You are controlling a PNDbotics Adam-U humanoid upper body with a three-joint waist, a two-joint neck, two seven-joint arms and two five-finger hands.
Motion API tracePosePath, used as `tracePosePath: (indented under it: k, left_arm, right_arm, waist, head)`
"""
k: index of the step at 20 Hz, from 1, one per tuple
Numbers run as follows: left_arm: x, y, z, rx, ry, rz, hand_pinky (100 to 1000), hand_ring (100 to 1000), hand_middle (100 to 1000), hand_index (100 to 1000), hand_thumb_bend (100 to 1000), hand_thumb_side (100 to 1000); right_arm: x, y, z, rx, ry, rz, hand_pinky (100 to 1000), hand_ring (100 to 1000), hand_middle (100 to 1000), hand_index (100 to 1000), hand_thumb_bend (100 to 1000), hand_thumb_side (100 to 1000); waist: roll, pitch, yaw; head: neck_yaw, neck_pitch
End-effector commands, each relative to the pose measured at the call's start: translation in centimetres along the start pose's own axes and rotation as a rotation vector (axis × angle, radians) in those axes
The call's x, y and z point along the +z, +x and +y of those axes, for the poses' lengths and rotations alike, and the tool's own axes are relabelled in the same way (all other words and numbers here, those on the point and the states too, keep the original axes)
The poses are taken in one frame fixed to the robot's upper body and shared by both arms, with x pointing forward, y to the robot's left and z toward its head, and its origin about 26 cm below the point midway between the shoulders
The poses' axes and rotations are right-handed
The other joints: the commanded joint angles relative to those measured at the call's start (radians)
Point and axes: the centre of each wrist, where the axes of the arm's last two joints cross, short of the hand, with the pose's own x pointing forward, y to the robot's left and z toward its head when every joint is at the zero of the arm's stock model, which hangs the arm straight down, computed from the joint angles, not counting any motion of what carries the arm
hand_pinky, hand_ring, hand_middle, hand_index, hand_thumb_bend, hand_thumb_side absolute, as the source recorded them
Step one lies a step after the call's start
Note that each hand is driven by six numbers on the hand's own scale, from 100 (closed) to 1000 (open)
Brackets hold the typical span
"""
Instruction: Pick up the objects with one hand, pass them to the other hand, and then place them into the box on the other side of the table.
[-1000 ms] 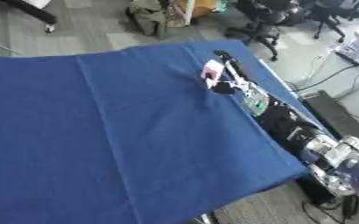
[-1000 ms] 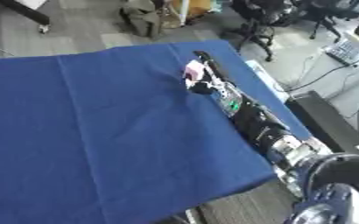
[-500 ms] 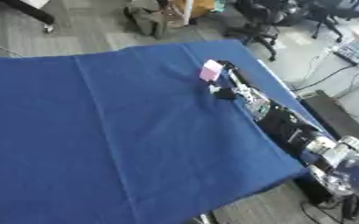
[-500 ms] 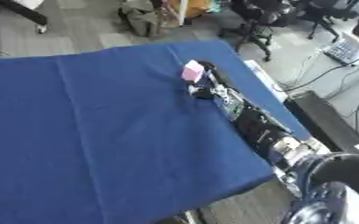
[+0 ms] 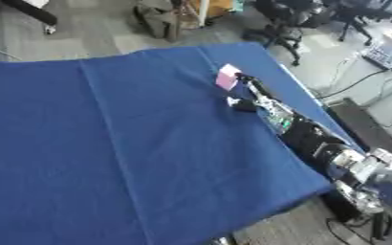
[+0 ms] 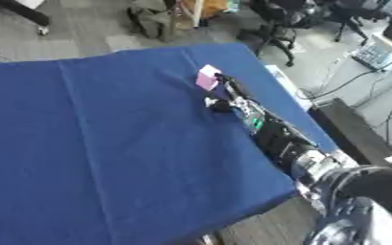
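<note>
A blue cloth (image 5: 132, 143) is seen spread over the table, filling most of both views. The right arm (image 5: 304, 139) is stretched from 4 o'clock up toward 1 o'clock along the table's right edge. At its tip the right hand (image 5: 248, 95) is seen open beside a small pink object (image 5: 227, 78), at about 1 o'clock of the view's centre, near the table's far right corner. The object is a cube; its top and side faces show. The fingers are small and dark, and are not closed on the pink piece. The left hand is out of both views. The arm's shoulder is cut off at the lower right.
</note>
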Motion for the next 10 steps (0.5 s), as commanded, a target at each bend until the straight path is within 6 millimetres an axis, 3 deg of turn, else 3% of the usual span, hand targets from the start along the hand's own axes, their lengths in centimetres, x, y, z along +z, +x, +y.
tracePosePath:
  k: [1, 10]
  left_arm:
    - [-0.12, 0.75, 0.06, -0.01, -0.014, -0.022, 657, 603, 554, 747, 1000, 667]
    - [-0.07, 0.69, 0.03, -0.002, -0.016, -0.02, 658, 603, 554, 749, 1000, 666]
  right_arm:
    - [-1.07, 1.11, -2.46, 0.009, -0.05, -0.059, 893, 957, 934, 1000, 100, 324]
    - [-1.06, 1.17, -2.17, 0.009, -0.032, -0.052, 897, 961, 943, 1000, 100, 399]
  waist:
    - [0.002, -0.013, 0.001]
    - [-0.003, -0.016, 0.013]
  head:
    - [-0.005, -0.004]
    - [-0.011, 0.0]
